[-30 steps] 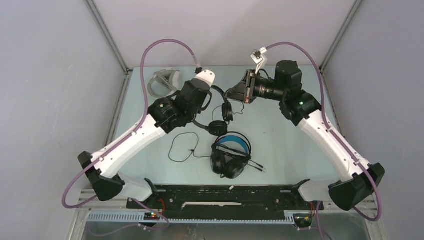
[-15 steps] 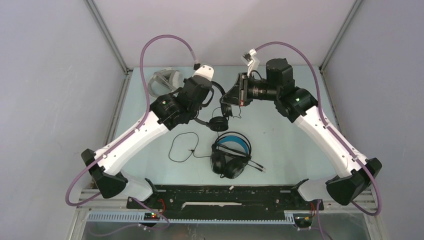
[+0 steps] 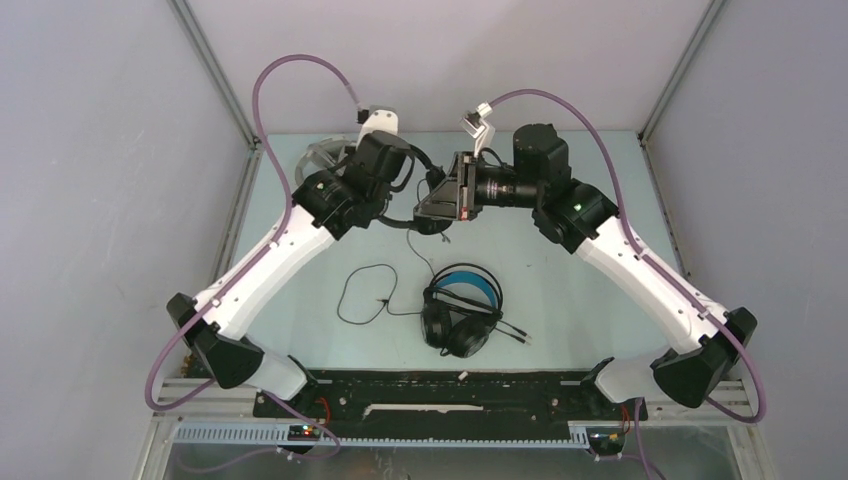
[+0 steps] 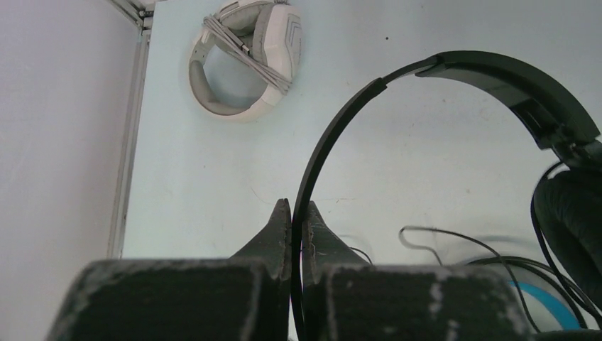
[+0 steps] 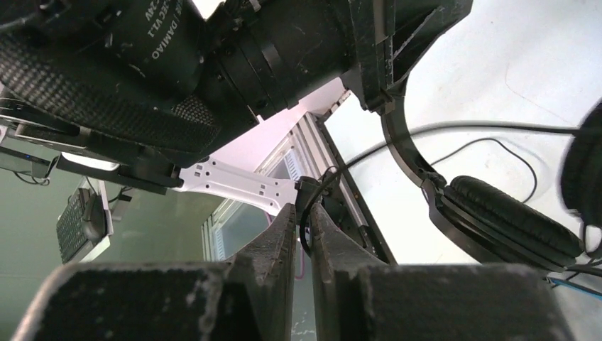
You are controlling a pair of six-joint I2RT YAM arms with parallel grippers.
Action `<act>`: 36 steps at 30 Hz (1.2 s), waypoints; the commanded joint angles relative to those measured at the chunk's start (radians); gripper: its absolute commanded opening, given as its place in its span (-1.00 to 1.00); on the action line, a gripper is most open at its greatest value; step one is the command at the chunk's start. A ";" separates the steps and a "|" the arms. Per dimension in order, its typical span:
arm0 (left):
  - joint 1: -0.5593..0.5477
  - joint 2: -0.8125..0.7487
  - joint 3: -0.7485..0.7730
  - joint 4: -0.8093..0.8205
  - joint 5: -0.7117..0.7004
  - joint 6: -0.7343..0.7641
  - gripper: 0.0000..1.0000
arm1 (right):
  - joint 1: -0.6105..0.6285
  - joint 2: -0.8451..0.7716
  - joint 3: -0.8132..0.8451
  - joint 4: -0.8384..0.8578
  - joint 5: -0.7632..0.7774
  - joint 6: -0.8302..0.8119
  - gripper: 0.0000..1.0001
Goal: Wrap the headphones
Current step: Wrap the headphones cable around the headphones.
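Observation:
My left gripper point(image 4: 297, 206) is shut on the thin headband point(image 4: 454, 64) of the small black headphones point(image 3: 430, 172) and holds them above the table at the back. One of their ear cups point(image 5: 511, 220) hangs beside my right gripper point(image 5: 302, 209). That gripper's jaws stand a narrow gap apart, with the thin black cord point(image 5: 307, 213) passing loosely between the tips. The white-grey headphones point(image 4: 245, 60) lie at the back left corner with their cord wound round them. The bulky black pair with the blue-lined band point(image 3: 460, 310) lies at the front centre.
A loose black cord point(image 3: 365, 295) loops on the table left of the bulky pair. The enclosure's metal frame post point(image 4: 131, 121) runs along the left edge. The two wrists are close together at the back point(image 3: 440, 190).
Both arms have moved left, the left one also toward the back, carrying the small black headphones along. The right gripper's jaws have parted slightly around the cord.

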 commanded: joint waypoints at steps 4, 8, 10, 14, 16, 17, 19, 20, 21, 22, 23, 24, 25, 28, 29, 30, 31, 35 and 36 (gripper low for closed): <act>0.040 -0.044 0.023 0.116 0.023 -0.125 -1.00 | 0.045 0.034 0.004 0.073 0.019 -0.027 -0.67; 0.057 -0.079 0.002 0.181 0.027 -0.146 -1.00 | 0.056 0.044 0.000 0.066 0.039 -0.071 -0.64; 0.063 -0.107 -0.025 0.231 0.040 -0.160 -1.00 | 0.056 0.042 -0.008 0.075 0.073 -0.090 -0.64; 0.065 -0.154 -0.071 0.293 0.062 -0.188 -1.00 | 0.064 0.019 -0.057 0.156 0.112 -0.130 -0.50; 0.071 -0.173 -0.091 0.316 0.077 -0.209 -1.00 | 0.075 -0.001 -0.082 0.179 0.146 -0.174 -0.46; 0.075 -0.183 -0.102 0.330 0.087 -0.218 -1.00 | 0.082 -0.015 -0.091 0.187 0.156 -0.204 -0.43; 0.084 -0.204 -0.118 0.350 0.109 -0.238 -1.00 | 0.094 -0.055 -0.104 0.189 0.183 -0.263 -0.36; 0.087 -0.212 -0.121 0.355 0.125 -0.247 -1.00 | 0.100 -0.083 -0.112 0.192 0.201 -0.300 -0.32; 0.092 -0.217 -0.119 0.356 0.138 -0.253 -1.00 | 0.108 -0.110 -0.134 0.200 0.218 -0.336 -0.29; 0.094 -0.223 -0.118 0.356 0.152 -0.257 -1.00 | 0.119 -0.144 -0.157 0.218 0.234 -0.369 -0.25; 0.095 -0.231 -0.118 0.359 0.160 -0.260 -1.00 | 0.125 -0.175 -0.183 0.239 0.252 -0.398 -0.22; 0.096 -0.240 -0.120 0.365 0.170 -0.263 -1.00 | 0.133 -0.209 -0.218 0.266 0.263 -0.423 -0.19; 0.097 -0.249 -0.123 0.370 0.179 -0.264 -1.00 | 0.138 -0.242 -0.255 0.297 0.269 -0.445 -0.17; 0.102 -0.268 -0.120 0.378 0.209 -0.276 -1.00 | 0.145 -0.320 -0.356 0.392 0.281 -0.498 0.00; 0.102 -0.271 -0.118 0.379 0.222 -0.280 -1.00 | 0.146 -0.340 -0.387 0.416 0.287 -0.517 0.06; 0.104 -0.274 -0.115 0.381 0.239 -0.281 -1.00 | 0.147 -0.357 -0.412 0.431 0.299 -0.534 0.12; 0.104 -0.275 -0.108 0.381 0.253 -0.285 -1.00 | 0.148 -0.371 -0.428 0.439 0.316 -0.547 0.20; 0.104 -0.285 -0.099 0.385 0.301 -0.303 -1.00 | 0.147 -0.398 -0.455 0.447 0.349 -0.593 0.33; 0.105 -0.289 -0.099 0.392 0.311 -0.308 -1.00 | 0.148 -0.400 -0.461 0.451 0.346 -0.603 0.35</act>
